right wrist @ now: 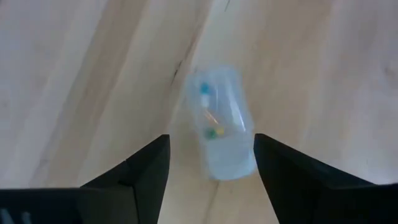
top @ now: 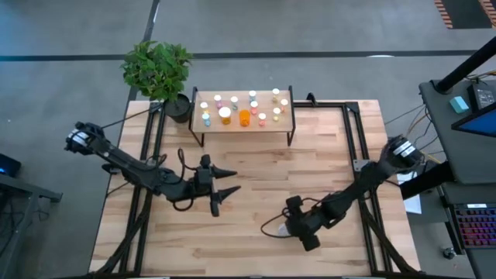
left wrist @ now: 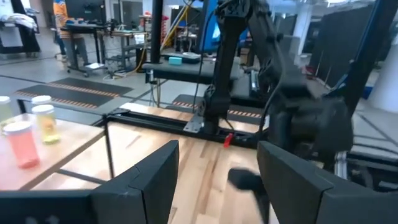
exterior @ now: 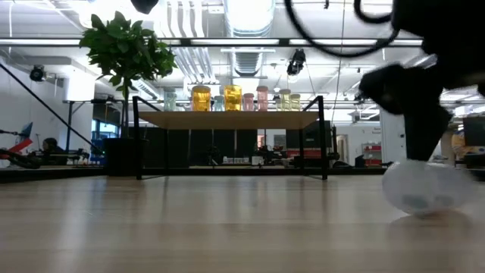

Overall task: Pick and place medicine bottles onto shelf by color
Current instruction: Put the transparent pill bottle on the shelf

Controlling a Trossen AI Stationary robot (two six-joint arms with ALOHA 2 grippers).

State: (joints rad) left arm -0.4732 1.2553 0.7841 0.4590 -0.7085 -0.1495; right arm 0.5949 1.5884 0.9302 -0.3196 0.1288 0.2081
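Left arm, left hand (top: 225, 191) — over the counter's (top: 256, 232) near-left area, well short of the shelf; fingers spread apart, nothing between them. Moving.

Potted plant (top: 159, 71) — at the counter's far-left corner, just beside the shelf's left end. Not part of the job.

Shelf (top: 267, 126) — at the far edge of the counter, centre. Light wood top on thin black legs.

Medicine bottles on shelf (top: 242, 108) — roughly twelve standing on the top; among them one larger white-capped (top: 225, 113) and one orange (top: 244, 118). Caps are too small to judge how strictly the colours are grouped. Judged: most of the sorting looks done.

Clear bottle (right wrist: 219, 124) — lying on its side on the counter at near right, well apart from the shelf; a few small coloured items show inside. Judged: the one item left to place.

Right arm, right hand (right wrist: 211, 165) — directly above the clear bottle, fingers parted to either side of it, not closed on it; whether they touch it cannot be told.
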